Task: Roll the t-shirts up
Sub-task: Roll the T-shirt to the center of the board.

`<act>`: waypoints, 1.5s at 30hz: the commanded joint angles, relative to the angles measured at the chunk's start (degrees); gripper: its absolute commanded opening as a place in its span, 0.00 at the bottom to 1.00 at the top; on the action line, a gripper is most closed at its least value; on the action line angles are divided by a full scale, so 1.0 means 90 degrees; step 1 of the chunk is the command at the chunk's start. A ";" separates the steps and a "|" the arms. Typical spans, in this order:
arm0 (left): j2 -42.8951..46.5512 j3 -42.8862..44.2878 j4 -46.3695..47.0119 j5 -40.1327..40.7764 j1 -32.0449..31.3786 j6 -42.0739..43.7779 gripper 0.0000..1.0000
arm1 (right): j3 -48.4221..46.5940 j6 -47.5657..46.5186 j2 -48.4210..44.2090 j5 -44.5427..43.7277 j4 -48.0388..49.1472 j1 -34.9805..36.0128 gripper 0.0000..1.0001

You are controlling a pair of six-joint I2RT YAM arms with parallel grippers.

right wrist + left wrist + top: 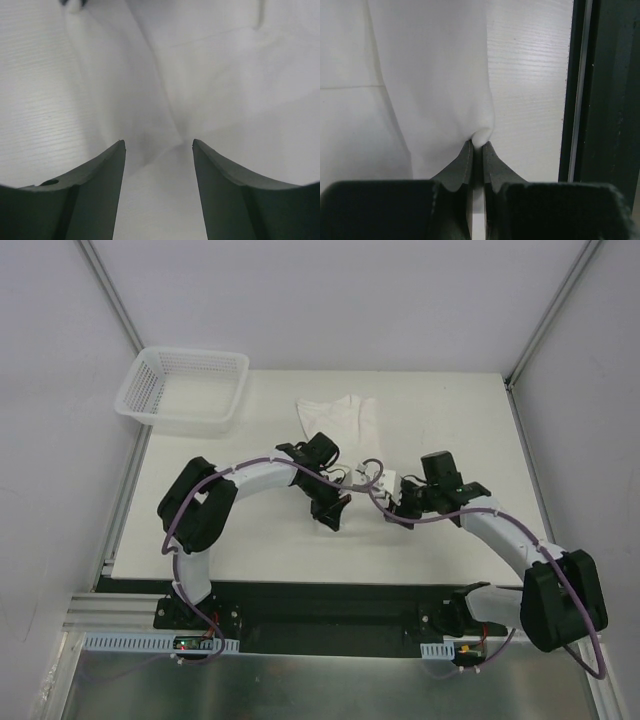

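Note:
A white t-shirt (pixel 338 418) lies bunched at the back centre of the table and runs under my left wrist. My left gripper (pixel 335 512) is at mid-table. In the left wrist view it (pixel 477 145) is shut on a small pinch of the white t-shirt cloth (pixel 430 75), whose edge runs up the frame. My right gripper (pixel 397 505) is just right of the left one. In the right wrist view it (pixel 158 144) is open, its fingers on either side of a corner fold of white cloth (pixel 210 75) lying on the table.
A white plastic mesh basket (pixel 190 353) stands at the back left corner of the white table (pixel 250 540). A dark strip (pixel 610 100) borders the table at the right of the left wrist view. Grey walls enclose the table.

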State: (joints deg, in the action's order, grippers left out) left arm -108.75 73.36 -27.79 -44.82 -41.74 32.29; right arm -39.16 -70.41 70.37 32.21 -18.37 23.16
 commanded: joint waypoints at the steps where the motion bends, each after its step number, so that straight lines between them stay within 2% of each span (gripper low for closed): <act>1: -0.0045 0.0101 -0.0223 -0.0420 0.0086 -0.0092 0.00 | -0.0766 0.0383 -0.0630 0.0288 -0.0427 -0.0707 0.59; 5: -0.0133 0.0198 -0.0262 -0.0606 0.0164 -0.0238 0.00 | -0.0591 -0.0184 -0.1148 0.0562 -0.1083 -0.0689 0.60; 9: -0.0260 0.0286 -0.0281 -0.0752 0.0204 -0.0355 0.00 | -0.0416 -0.0437 -0.0934 0.0718 -0.1465 -0.0318 0.63; 17: -0.0475 0.0364 -0.0301 -0.1123 0.0438 -0.0668 0.00 | -0.0073 -0.0956 -0.0408 0.0680 -0.1172 0.0463 0.63; 30: -0.0680 0.0491 -0.0369 -0.1290 0.0633 -0.0727 0.00 | -0.0200 -0.0858 0.0491 0.0269 -0.0449 0.0523 0.61; 41: -0.0817 0.0657 -0.0506 -0.1319 0.0672 -0.0766 0.00 | -0.0278 -0.0672 0.0326 0.0318 -0.0166 0.0523 0.61; 42: -0.0817 0.0657 -0.0516 -0.1319 0.0672 -0.0766 0.00 | -0.0268 -0.0692 0.0326 0.0328 -0.0147 0.0523 0.63; 45: -0.0788 0.0677 -0.0545 -0.1368 0.0682 -0.0795 0.00 | -0.0210 -0.0799 0.0413 0.0240 -0.0127 0.0562 0.80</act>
State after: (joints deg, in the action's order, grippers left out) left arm -115.57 77.49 -31.05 -54.04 -36.38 25.19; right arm -39.92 -76.49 74.83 33.39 -20.73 27.64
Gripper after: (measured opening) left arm 0.033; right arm 0.713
